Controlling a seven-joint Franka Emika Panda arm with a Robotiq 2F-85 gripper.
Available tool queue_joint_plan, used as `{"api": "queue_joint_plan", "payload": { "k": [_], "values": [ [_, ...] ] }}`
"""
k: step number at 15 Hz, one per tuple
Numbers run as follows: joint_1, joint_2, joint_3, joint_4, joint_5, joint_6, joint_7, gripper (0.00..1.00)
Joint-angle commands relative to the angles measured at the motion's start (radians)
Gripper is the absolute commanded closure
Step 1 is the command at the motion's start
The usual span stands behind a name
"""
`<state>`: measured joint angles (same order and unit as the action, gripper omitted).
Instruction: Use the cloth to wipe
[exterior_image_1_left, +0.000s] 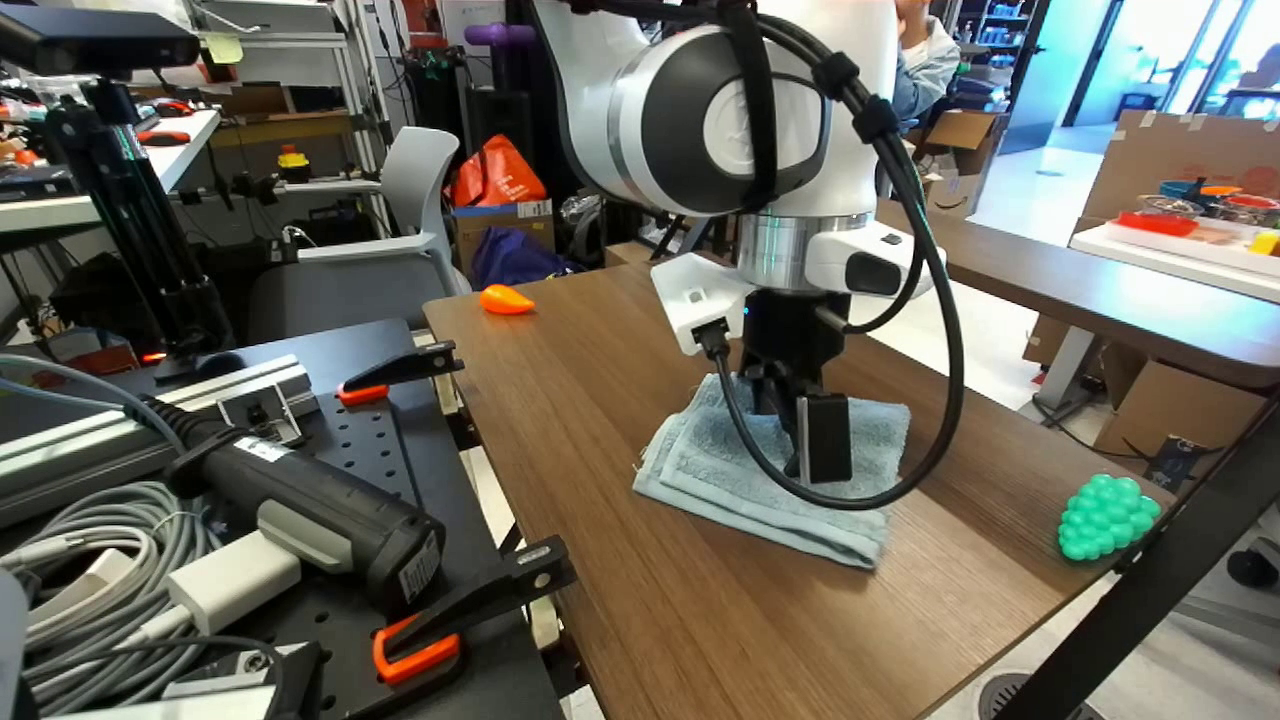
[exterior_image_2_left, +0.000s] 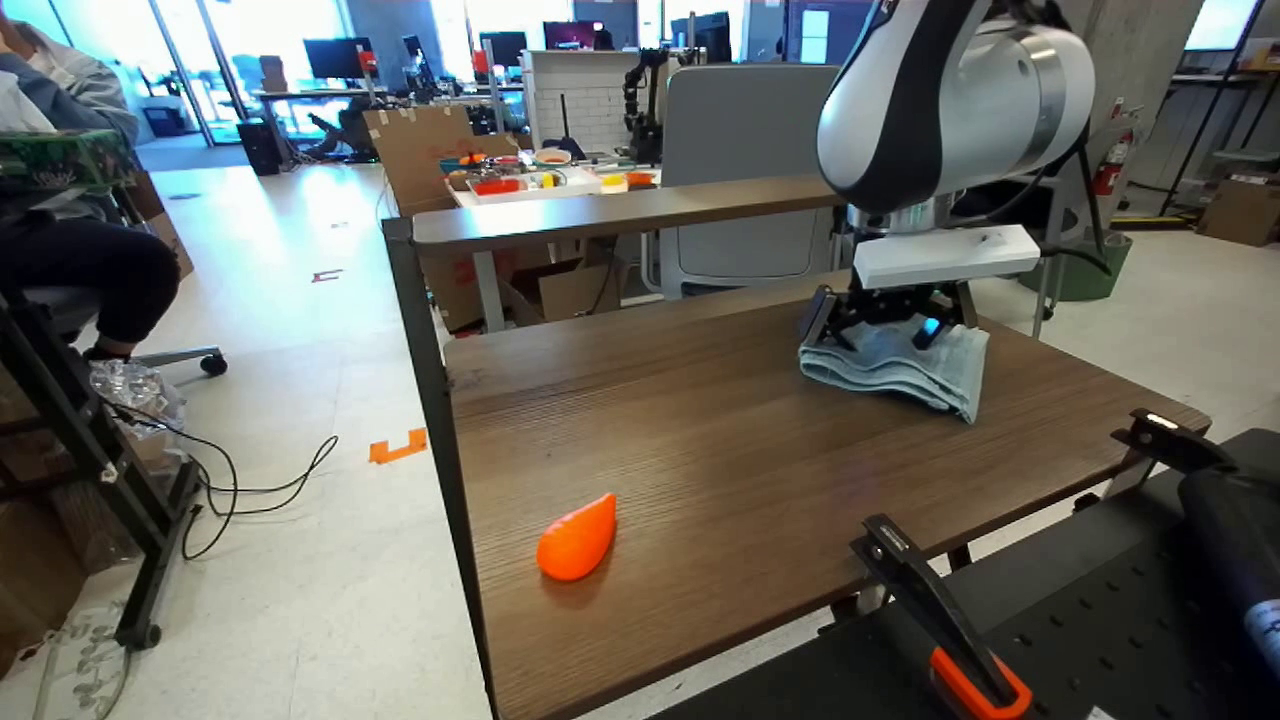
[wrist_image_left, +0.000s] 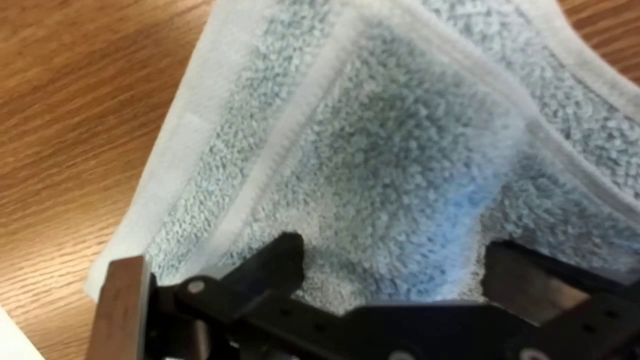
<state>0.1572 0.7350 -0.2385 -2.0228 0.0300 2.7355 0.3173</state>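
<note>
A folded light blue-grey cloth (exterior_image_1_left: 715, 465) lies on the brown wooden table (exterior_image_1_left: 640, 600). It also shows in an exterior view (exterior_image_2_left: 900, 372) and fills most of the wrist view (wrist_image_left: 395, 125). My gripper (wrist_image_left: 392, 260) points down over the cloth with its two fingers apart. The cloth rises slightly between the fingers, and the fingertips are at or touching its surface. In both exterior views the gripper (exterior_image_1_left: 800, 440) (exterior_image_2_left: 887, 335) is low over the cloth. Whether the fingertips press into the cloth cannot be told.
An orange drop-shaped object (exterior_image_1_left: 506, 300) (exterior_image_2_left: 578, 540) lies near a table corner. A green bumpy object (exterior_image_1_left: 1108, 517) lies near another edge. Black-orange clamps (exterior_image_1_left: 480, 600) (exterior_image_2_left: 940, 620) hold the table side by a dark bench. A raised wooden shelf (exterior_image_2_left: 630, 210) runs along the far side.
</note>
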Motion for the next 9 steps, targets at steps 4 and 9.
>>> {"api": "queue_joint_plan", "payload": {
  "k": [4,9],
  "values": [
    [-0.012,0.000,0.008,0.004,-0.017,-0.003,0.010,0.00],
    [0.035,0.070,-0.022,0.066,-0.048,-0.088,0.071,0.00]
  ]
}}
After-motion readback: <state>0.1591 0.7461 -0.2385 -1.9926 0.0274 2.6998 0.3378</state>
